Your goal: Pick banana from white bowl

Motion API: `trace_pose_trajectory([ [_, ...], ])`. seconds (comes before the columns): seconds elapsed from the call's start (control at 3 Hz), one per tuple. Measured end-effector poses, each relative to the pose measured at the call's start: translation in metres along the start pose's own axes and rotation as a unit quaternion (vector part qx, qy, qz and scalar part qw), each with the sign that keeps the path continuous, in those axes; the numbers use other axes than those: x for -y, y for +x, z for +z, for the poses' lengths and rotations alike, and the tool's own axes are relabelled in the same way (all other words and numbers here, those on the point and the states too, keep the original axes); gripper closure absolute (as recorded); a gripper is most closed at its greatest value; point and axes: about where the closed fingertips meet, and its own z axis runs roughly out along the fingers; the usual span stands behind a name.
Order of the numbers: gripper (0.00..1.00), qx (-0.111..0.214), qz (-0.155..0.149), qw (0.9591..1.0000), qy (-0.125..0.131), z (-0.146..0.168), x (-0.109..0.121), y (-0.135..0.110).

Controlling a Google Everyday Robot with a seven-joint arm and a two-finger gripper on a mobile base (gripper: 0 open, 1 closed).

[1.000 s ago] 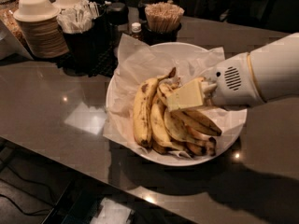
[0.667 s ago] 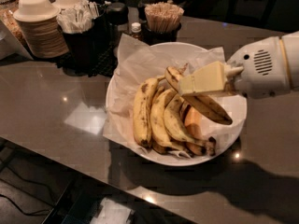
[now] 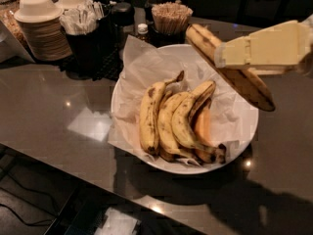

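My gripper [image 3: 244, 62] is at the upper right, above the far right side of the white bowl [image 3: 244, 131]. Its cream fingers [image 3: 259, 50] are shut on the banana [image 3: 210, 45], a long brown-freckled one held in the air, slanting from upper left down to a dark tip at lower right. The wide bowl, lined with crumpled white paper [image 3: 142, 62], sits on the dark counter. Several slimmer spotted bananas [image 3: 171, 121] lie bunched in it beside an orange piece [image 3: 203, 126].
Stacked off-white disposable bowls [image 3: 41, 23] stand at the back left. A dark holder with white packets [image 3: 85, 21], a small bottle [image 3: 143, 31] and a cup of wooden sticks [image 3: 171, 16] stand behind the bowl. The counter's front edge [image 3: 73, 177] runs diagonally at lower left.
My gripper closed on the banana down in the bowl, then rose up and to the right with it. The banana is now clear of the bowl. The bunch stayed.
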Motion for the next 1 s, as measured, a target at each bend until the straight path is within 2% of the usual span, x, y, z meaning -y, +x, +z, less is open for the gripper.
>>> trace_pose_trajectory([
  [0.33,1.0,0.0,-0.022,0.9988,-0.043,-0.02,-0.033,0.01],
  [0.67,1.0,-0.013,-0.028,0.9966,-0.076,-0.027,-0.051,0.022],
  [1.0,1.0,-0.015,-0.029,0.9964,-0.078,-0.027,-0.053,0.023],
])
